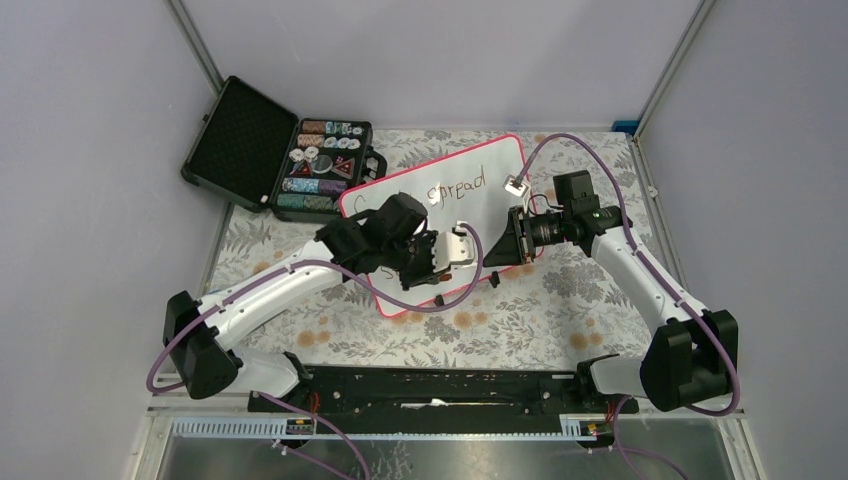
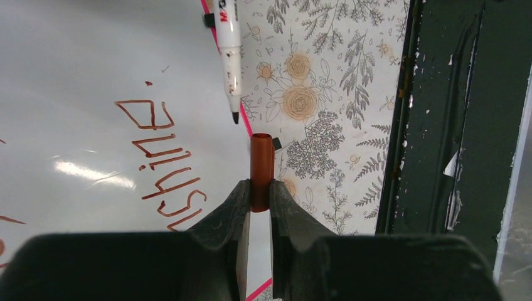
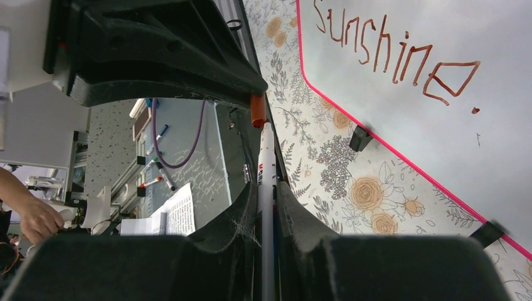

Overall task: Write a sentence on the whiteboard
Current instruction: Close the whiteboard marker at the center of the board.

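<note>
The whiteboard (image 1: 500, 160) lies tilted on the flowered cloth, with a pink rim and black clip feet (image 3: 359, 137). The sentence shows in brown marker: "spread" (image 1: 457, 186) from above and "sunshine." (image 3: 389, 53) in the right wrist view. It reads sideways on the whiteboard (image 2: 75, 50) in the left wrist view. My left gripper (image 2: 260, 185) is shut on a brown marker cap (image 2: 261, 169) over the board's near edge. My right gripper (image 3: 268, 191) is shut on the white marker (image 3: 266, 163). The marker's dark tip (image 2: 235, 116) hangs just short of the cap's open end. Both grippers (image 1: 468, 250) (image 1: 505, 240) face each other.
An open black case (image 1: 270, 150) with poker chips sits at the back left, touching the board's corner. The flowered cloth (image 1: 560, 300) covers the table. A dark rail (image 1: 430, 385) runs along the near edge between the arm bases. Purple cables loop over both arms.
</note>
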`<state>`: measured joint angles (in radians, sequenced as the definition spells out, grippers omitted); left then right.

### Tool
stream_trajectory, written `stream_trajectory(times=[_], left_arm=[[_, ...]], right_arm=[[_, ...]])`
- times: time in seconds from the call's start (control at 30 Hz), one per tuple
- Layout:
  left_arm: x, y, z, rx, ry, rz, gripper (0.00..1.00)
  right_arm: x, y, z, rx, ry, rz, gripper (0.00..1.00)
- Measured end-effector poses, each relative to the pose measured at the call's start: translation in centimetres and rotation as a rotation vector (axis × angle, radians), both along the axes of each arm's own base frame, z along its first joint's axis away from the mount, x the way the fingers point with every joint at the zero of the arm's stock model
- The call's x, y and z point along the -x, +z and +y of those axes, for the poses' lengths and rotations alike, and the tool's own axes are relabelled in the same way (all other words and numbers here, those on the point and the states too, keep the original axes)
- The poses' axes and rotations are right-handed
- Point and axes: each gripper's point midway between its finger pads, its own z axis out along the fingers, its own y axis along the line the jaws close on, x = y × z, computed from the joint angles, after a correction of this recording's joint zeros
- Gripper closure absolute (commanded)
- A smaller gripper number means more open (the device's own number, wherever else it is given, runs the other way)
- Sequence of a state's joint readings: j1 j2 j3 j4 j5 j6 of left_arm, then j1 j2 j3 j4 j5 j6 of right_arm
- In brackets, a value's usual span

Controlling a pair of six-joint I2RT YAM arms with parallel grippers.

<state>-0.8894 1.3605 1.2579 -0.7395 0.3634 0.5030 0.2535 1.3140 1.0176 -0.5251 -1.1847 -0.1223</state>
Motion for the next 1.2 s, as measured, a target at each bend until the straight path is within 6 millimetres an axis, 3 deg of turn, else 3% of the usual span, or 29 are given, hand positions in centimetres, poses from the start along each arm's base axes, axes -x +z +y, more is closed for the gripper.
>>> stream_trajectory(times=[0.17, 0.7, 1.2], left_arm=[[0.3, -1.0, 0.4, -0.021, 0.000, 0.017, 1.00], [0.2, 0.4, 0.0, 0.016, 0.019, 0.015, 1.00], [0.2, 0.4, 0.0, 0.017, 0.021, 0.016, 1.00]], right_arm=[[-0.2, -0.2, -0.1, 0.013, -0.010, -0.003, 1.00], [0.1, 0.0, 0.0, -0.001, 0.002, 0.001, 1.00], [0.6, 0.4, 0.1, -0.026, 0.025, 0.014, 1.00]])
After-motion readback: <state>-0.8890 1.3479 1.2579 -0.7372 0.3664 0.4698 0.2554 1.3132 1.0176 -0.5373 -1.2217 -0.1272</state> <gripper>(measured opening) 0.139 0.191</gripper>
